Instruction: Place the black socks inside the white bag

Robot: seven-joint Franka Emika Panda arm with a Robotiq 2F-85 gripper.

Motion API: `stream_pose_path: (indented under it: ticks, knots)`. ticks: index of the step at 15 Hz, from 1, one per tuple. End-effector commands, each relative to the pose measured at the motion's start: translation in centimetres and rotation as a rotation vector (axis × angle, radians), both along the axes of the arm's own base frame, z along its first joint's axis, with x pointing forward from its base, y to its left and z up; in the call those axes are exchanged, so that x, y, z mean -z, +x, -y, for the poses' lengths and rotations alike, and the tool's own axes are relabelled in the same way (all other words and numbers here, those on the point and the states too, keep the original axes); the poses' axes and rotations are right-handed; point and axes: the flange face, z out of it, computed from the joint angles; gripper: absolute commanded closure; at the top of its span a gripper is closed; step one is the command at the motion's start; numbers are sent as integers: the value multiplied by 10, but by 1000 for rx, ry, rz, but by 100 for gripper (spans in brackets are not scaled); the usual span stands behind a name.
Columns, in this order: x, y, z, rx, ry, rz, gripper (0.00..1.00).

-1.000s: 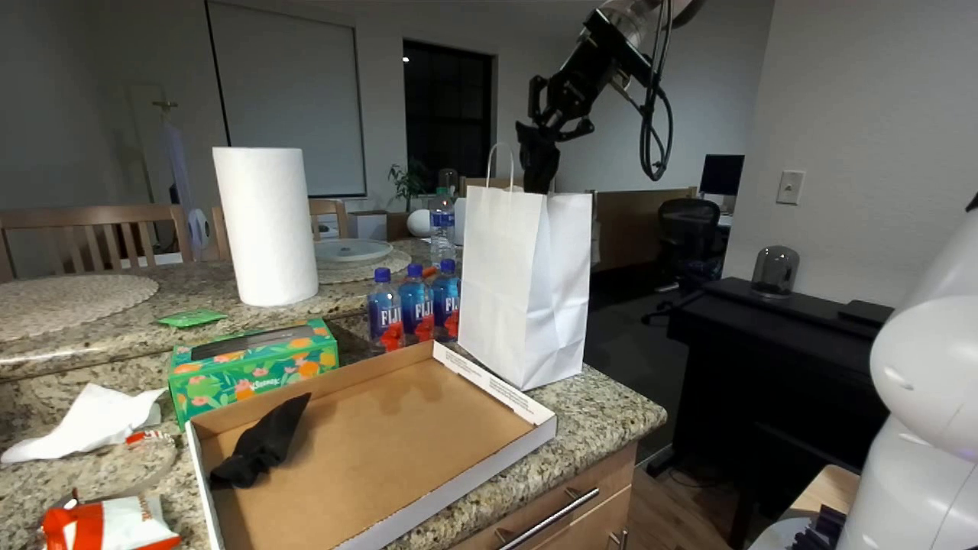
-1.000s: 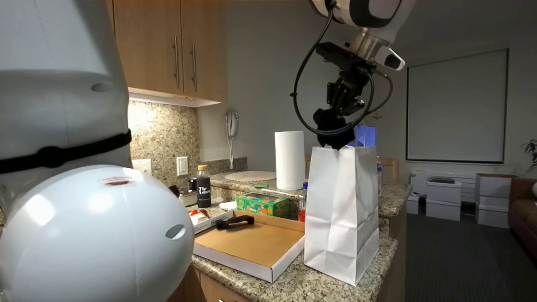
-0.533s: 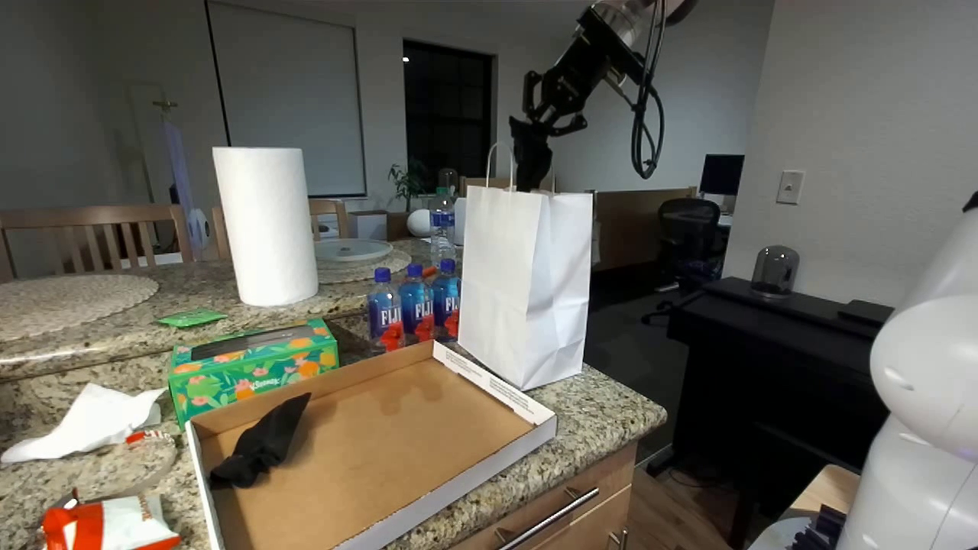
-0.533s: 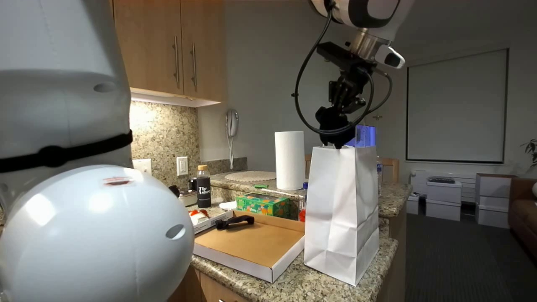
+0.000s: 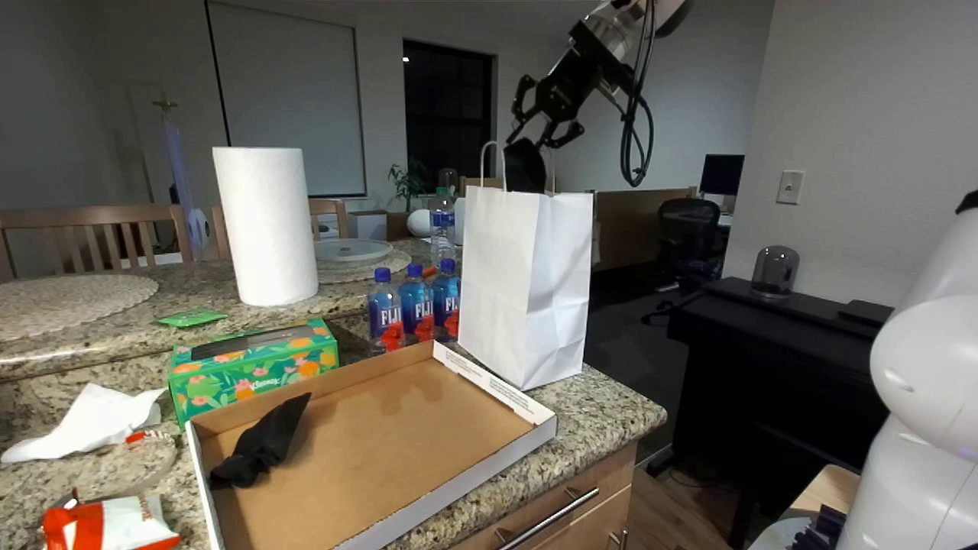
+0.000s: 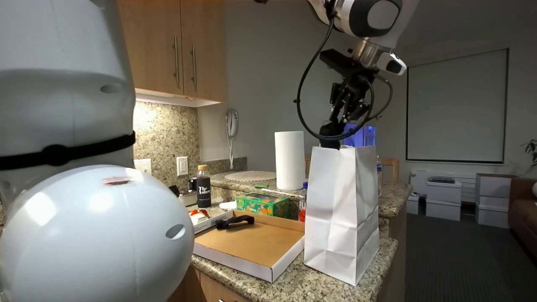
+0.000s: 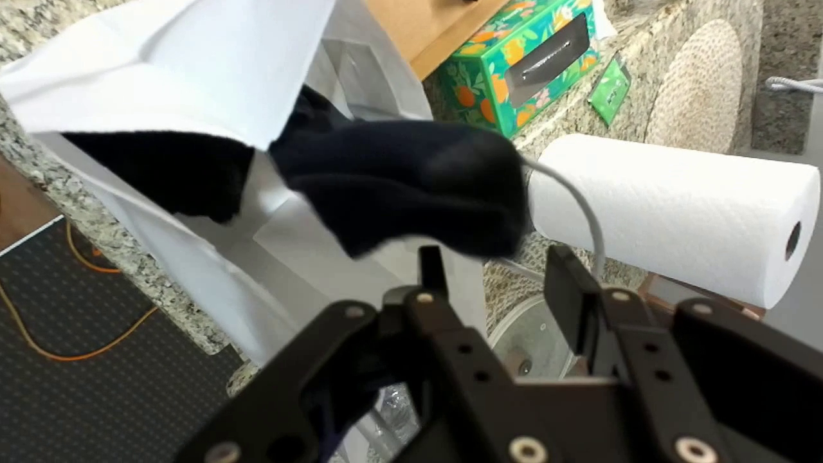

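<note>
Bottles (image 5: pixel 416 307) (blue-capped) near white bag (image 5: pixel 519 286).

A tall white paper bag (image 5: pixel 526 286) stands upright on the counter (image 5: pixel 611 405), its mouth open and its side panel creased, a thin looped handle (image 7: pixel 585 207) rising from the rim. A black sock (image 5: pixel 526 168) is partway into that mouth, its upper part above the rim; in the wrist view, more black fabric (image 7: pixel 164 168) shows inside, whether separate cannot be told. Another black sock (image 5: pixel 263 444) lies crumpled aslant in the cardboard tray (image 5: pixel 405 431), at the end away from the bag.
</note>
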Motion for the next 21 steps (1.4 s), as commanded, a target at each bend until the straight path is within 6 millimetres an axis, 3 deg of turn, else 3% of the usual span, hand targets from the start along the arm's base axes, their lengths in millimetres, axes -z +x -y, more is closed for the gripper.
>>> stream_pose_path:
  ticks: [1, 5, 7, 10, 15, 18, 21]
  knots:
    - [-8, 3, -3, 24, 18, 21, 26]
    - [-23, -2, -10, 8, 7, 63, 2]
    - [-35, -7, -22, -16, -14, 92, 0]
    - [-57, -18, -56, -96, -72, 132, 0]
    - [-82, -35, -154, -301, -231, 179, 0]
    - [-74, -40, -224, -459, -312, 177, 0]
    - [-52, -41, -286, -595, -370, 149, 0]
